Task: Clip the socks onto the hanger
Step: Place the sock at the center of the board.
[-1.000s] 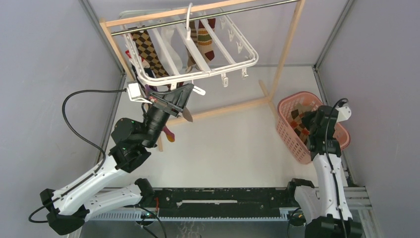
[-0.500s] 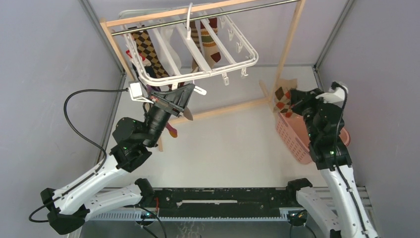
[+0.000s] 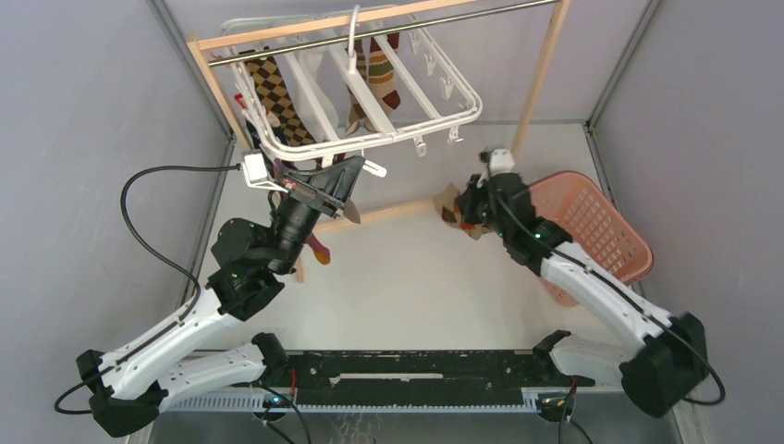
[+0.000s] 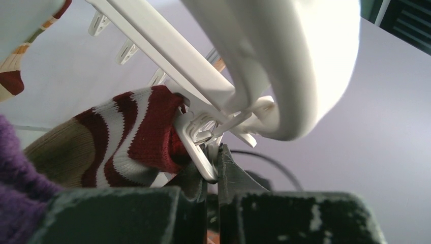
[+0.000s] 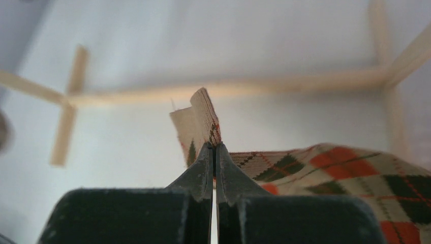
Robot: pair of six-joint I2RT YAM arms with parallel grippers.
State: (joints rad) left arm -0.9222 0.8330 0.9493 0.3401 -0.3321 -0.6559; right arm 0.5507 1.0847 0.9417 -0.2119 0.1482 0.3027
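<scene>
The white hanger (image 3: 388, 137) hangs from the rod at the back, with a brown argyle sock (image 3: 277, 92) and a striped sock (image 3: 381, 74) clipped to it. My left gripper (image 3: 349, 183) is raised under the hanger's near left corner. In the left wrist view it (image 4: 213, 157) is shut on a white clip (image 4: 195, 147), beside a red-and-white striped sock (image 4: 137, 132) and a purple sock (image 4: 15, 168). My right gripper (image 3: 467, 208) is shut on the edge of a tan argyle sock (image 3: 451, 205) and holds it above the table's middle. The right wrist view shows the grip (image 5: 213, 147) and the sock (image 5: 325, 168).
The wooden rack with a metal rod (image 3: 538, 74) carries the hanger. Its base bar (image 3: 407, 208) lies across the table below my right gripper. A pink slotted basket (image 3: 601, 222) stands at the right, behind my right arm.
My right gripper has lifted the tan argyle sock out of the pink basket and swung it left toward the table's middle. The left arm has stayed at the clip.
</scene>
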